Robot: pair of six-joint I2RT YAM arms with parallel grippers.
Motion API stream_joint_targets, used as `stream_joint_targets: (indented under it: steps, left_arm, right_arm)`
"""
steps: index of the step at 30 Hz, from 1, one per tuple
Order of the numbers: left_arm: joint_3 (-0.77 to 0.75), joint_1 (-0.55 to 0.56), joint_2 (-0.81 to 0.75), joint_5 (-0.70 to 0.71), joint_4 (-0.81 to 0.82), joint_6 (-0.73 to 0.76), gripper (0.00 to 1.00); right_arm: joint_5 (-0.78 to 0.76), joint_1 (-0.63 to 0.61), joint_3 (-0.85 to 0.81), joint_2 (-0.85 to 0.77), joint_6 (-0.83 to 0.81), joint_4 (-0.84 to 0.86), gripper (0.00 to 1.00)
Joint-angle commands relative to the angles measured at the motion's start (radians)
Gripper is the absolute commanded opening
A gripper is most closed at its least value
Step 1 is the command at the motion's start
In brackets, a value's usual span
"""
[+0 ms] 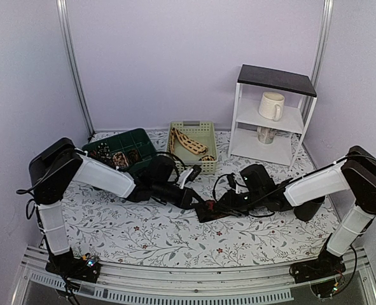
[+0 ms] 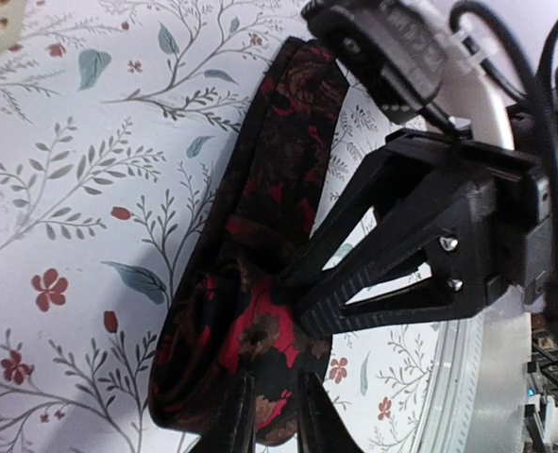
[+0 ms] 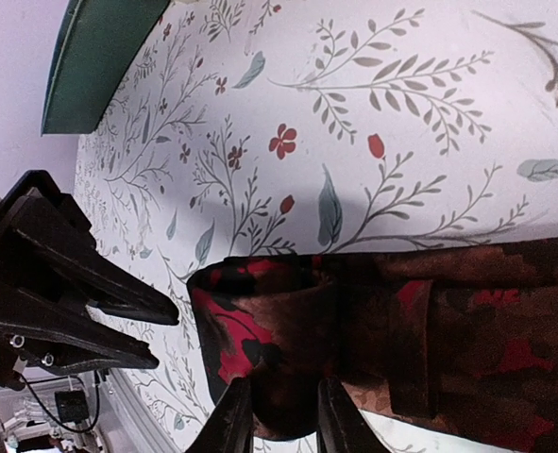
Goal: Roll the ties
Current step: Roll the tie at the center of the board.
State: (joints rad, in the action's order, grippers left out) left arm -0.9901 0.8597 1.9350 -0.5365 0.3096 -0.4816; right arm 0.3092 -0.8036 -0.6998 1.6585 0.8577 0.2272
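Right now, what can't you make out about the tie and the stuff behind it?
- Dark red tie: right wrist view, its length runs off the right edge.
- Left end effector grip: left wrist view, bottom edge cuts the fingers.
- Green bin contents: top view, too small, partly behind the left arm.
- Lower mug: top view, shelf board hides its top.

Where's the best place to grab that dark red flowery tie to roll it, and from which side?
Probably the rolled-up end of the tie. It is the only thick part that stands up off the table; the rest lies flat, with little to pinch. Come from above and squeeze across the roll's sides, so the layers stay together.
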Motion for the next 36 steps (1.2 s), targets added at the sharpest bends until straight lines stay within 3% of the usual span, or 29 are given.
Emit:
stream_joint_targets:
  steps: [1, 7, 10, 15, 22, 27, 36]
  left_arm:
    - [0.042, 0.008, -0.048, 0.056, 0.0, 0.034, 0.16]
    - [0.082, 0.008, -0.068, 0.062, 0.025, 0.085, 0.2]
    - [0.095, 0.009, -0.071, 0.106, 0.009, 0.188, 0.42]
    - [0.15, 0.02, -0.067, 0.146, 0.068, 0.338, 0.69]
    - [0.171, 0.03, -0.057, 0.109, 0.129, 0.515, 0.72]
    - [0.22, 0.054, -0.079, 0.126, 0.217, 0.722, 0.72]
    - [0.144, 0.056, -0.025, 0.138, 0.158, 0.854, 0.74]
  right_arm:
    - [0.063, 0.003, 0.014, 0.018, 0.071, 0.036, 0.24]
    - [0.073, 0.001, 0.022, 0.03, 0.143, 0.047, 0.23]
    - [0.06, 0.001, 0.018, 0.049, 0.138, 0.047, 0.23]
    - [0.052, 0.001, 0.006, 0.077, 0.116, 0.047, 0.22]
    - [0.051, 0.002, 0.002, 0.09, 0.094, 0.047, 0.22]
    - [0.055, 0.002, -0.001, 0.086, 0.082, 0.047, 0.22]
    - [0.061, 0.007, -0.014, 0.086, 0.067, 0.035, 0.22]
